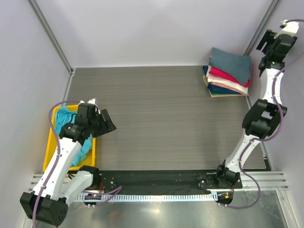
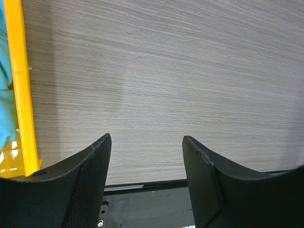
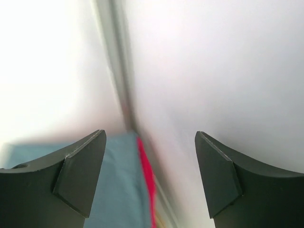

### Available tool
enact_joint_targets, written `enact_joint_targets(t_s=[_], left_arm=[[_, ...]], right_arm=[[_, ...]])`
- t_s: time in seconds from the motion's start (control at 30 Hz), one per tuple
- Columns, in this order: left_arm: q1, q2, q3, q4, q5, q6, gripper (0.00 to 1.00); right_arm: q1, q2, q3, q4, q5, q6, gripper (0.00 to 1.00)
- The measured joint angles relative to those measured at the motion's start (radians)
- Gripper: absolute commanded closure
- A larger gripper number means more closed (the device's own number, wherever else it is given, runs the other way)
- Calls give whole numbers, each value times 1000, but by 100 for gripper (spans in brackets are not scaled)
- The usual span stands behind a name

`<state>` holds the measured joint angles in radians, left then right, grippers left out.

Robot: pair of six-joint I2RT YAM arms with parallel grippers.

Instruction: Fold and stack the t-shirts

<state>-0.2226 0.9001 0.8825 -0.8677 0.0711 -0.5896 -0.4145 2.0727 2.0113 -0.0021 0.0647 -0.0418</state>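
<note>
Right gripper (image 3: 149, 142) is up high with its jaws spread wide and nothing between them. It hangs above and just right of the stack of folded t-shirts (image 1: 228, 80), hard by the wall, and its wrist view looks level at the white walls, with slate and crimson cloth at the lower edge. That stack is the story: the slate grey-blue tee (image 1: 231, 64) is folded on top, with the crimson tee (image 1: 219, 72), cream tee (image 1: 236, 87) and navy tee (image 1: 219, 89) layered beneath, parked at the far right corner of the table (image 1: 156, 118) — presumably so the middle serves as folding space. Well apart from the stack, down-left across the table, the teal tee (image 1: 64, 121) lies crumpled in the yellow bin (image 1: 50, 152) — by my reading the one shirt not yet folded. Left gripper (image 2: 147, 142) hovers on the bin's stack-facing side, jaws apart and holding nothing, over the wood-grain surface. I'd judge it's placed there to reach in for the teal.
</note>
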Motion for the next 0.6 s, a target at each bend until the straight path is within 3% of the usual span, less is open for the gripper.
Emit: enact_joint_targets(t_s=[0.17, 0.37, 0.6], left_arm=[[0, -39, -3, 3, 1, 0, 37], [0, -52, -3, 4, 2, 0, 37], [0, -63, -5, 4, 1, 0, 37]], right_arm=[[29, -81, -2, 68, -78, 51, 20], [206, 8, -26, 71, -129, 6, 21], [299, 70, -292, 90, -148, -29, 22]])
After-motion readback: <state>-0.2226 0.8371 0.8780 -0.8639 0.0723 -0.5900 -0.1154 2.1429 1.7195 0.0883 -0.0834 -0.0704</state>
